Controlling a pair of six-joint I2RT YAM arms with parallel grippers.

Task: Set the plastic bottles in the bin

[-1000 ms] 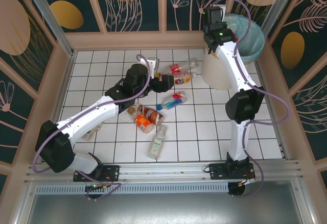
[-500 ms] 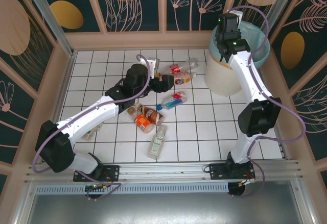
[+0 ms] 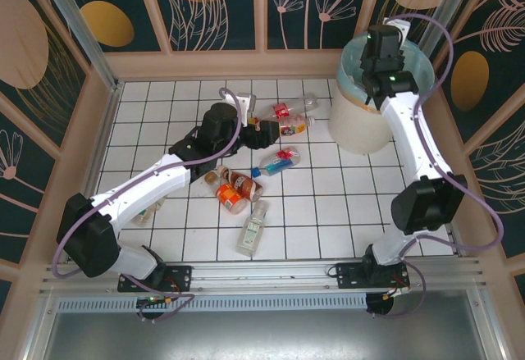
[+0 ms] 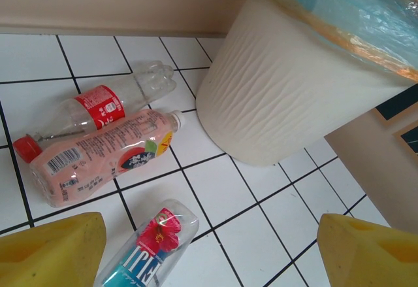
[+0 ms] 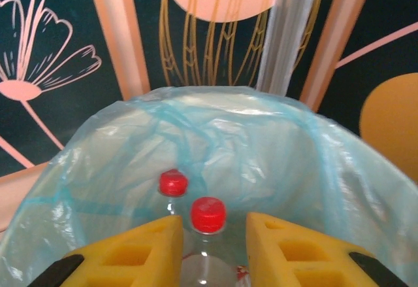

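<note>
Lying nearest the arm bases on the tiles (image 3: 328, 212) are a green-label bottle (image 3: 253, 229) and orange bottles (image 3: 234, 189); just beyond, the left gripper (image 4: 209, 254) is hanging wide open and empty over a blue-label bottle (image 4: 147, 257), with a pink bottle (image 4: 98, 156) and a red-label bottle (image 4: 98, 107) touching behind it. Farthest off, the right gripper (image 5: 213, 235) is hovering over the bin (image 3: 357, 126), fingers (image 5: 140, 251) flanking a red-capped bottle (image 5: 208, 215), and I cannot tell whether they are pinching it.
</note>
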